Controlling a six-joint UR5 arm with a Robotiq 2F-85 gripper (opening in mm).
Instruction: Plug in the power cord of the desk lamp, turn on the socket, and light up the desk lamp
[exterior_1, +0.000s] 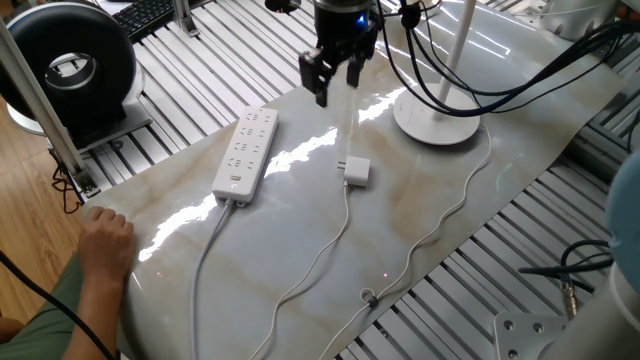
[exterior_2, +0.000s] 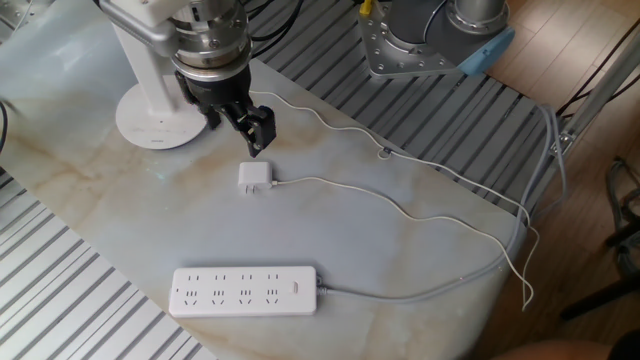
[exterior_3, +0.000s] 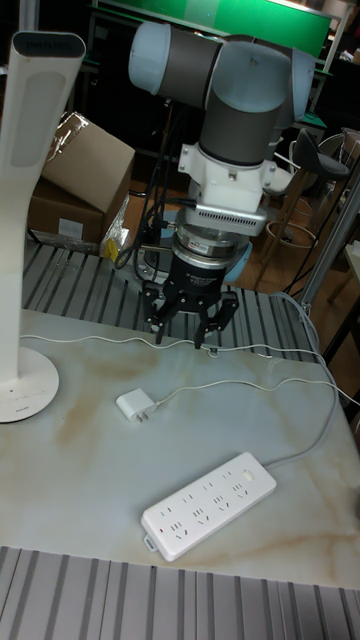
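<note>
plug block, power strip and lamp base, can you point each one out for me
plug block (exterior_2: 253, 178), the other fixed view, on its flat white top face.
power strip (exterior_1: 246, 150), one fixed view, mid-body among the outlet holes.
lamp base (exterior_3: 22, 386), tall fixed view, on the round disc beside the pole.

The power cord (exterior_1: 420, 245) is a thin white wavy cable lying loose across the counter (exterior_1: 300, 230), ending in a small white square plug block (exterior_1: 357, 172) that lies flat and unplugged, prongs toward the socket. The socket (exterior_1: 245, 153), a long white power strip, lies flat well apart from it. The desk lamp (exterior_1: 437, 118) stands upright on its round base, unlit.
</note>
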